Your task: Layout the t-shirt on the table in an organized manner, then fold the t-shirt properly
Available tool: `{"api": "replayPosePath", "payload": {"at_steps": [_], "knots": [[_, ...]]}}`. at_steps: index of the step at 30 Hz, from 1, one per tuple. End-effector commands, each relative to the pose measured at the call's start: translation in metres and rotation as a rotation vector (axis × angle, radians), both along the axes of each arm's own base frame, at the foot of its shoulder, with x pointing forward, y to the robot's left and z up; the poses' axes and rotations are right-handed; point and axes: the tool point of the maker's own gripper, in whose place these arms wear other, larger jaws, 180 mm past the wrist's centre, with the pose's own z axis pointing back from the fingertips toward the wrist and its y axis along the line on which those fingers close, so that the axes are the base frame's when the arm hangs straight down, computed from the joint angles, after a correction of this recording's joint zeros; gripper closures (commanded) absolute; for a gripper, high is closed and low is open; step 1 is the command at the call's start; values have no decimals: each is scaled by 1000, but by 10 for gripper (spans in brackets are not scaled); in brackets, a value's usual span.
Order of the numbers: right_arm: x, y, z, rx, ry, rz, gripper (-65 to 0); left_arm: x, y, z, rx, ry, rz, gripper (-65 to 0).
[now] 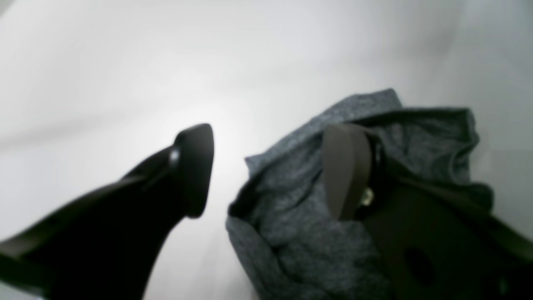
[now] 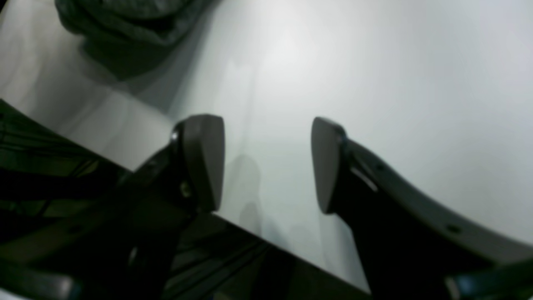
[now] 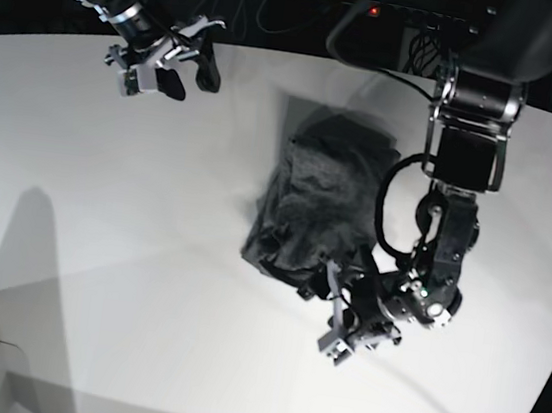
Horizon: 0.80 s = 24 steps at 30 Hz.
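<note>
Two black fingers of the left gripper [image 1: 266, 171] fill the left wrist view, spread well apart with nothing between them; one finger [image 1: 195, 166] stands over bare white surface while the other finger [image 1: 345, 166] sits in front of rumpled grey cloth. Behind it, the t-shirt [image 1: 291, 200] shows as a heather dark-grey knit, bunched and folded over on itself, with a hemmed edge curling along its upper right. From the base view the t-shirt [image 3: 319, 197] lies in a crumpled heap a little right of the middle of the table [image 3: 130, 249], creased and uneven, its lower edge nearest the left gripper [image 3: 341, 320]. That arm comes down from a dark mount at the upper right, bends at a cabled elbow and reaches low over the tabletop, its wrist just beside the shirt's near corner; whether a finger touches the fabric cannot be told.

Across the table, the right gripper [image 3: 164, 64] hangs above the far left edge, well apart from the garment. Its wrist view shows the right gripper [image 2: 266, 164] with both pads parted wide and empty over the white table [image 2: 374, 83], a dark fold of the t-shirt [image 2: 125, 21] only at the top left corner.
</note>
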Motion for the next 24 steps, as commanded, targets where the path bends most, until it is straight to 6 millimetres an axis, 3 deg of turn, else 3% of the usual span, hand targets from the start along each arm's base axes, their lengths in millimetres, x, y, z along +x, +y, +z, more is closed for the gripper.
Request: {"api": "replayPosePath", "payload": {"at_steps": [1, 3, 7, 10, 13, 16, 20, 24], "knots": [[1, 1, 10, 22, -31, 0, -335, 17, -11, 32, -54, -81, -6, -403], [1, 0, 10, 22, -31, -2, -335, 19, -19, 41, -69, -100, -12, -403], [1, -1, 10, 19, -33, -1, -335, 21, -26, 80, -75, -218, -31, -403], [4, -13, 10, 1, -39, -30, -335, 12, -6, 94, -39, -253, 12, -403], [5, -32, 10, -30, -41, -73, -335, 4, 48, 107, -19, -275, 159, -403], [7, -56, 12, -70, -48, -123, -323, -17, 118, 110, 20, -270, 346, -399], [6, -88, 14, -125, -49, -188, -215, -74, 226, 100, 122, -218, 626, -374], [3, -127, 17, -162, -56, -334, -60, -153, 308, 79, 246, -107, 843, -238]]}}
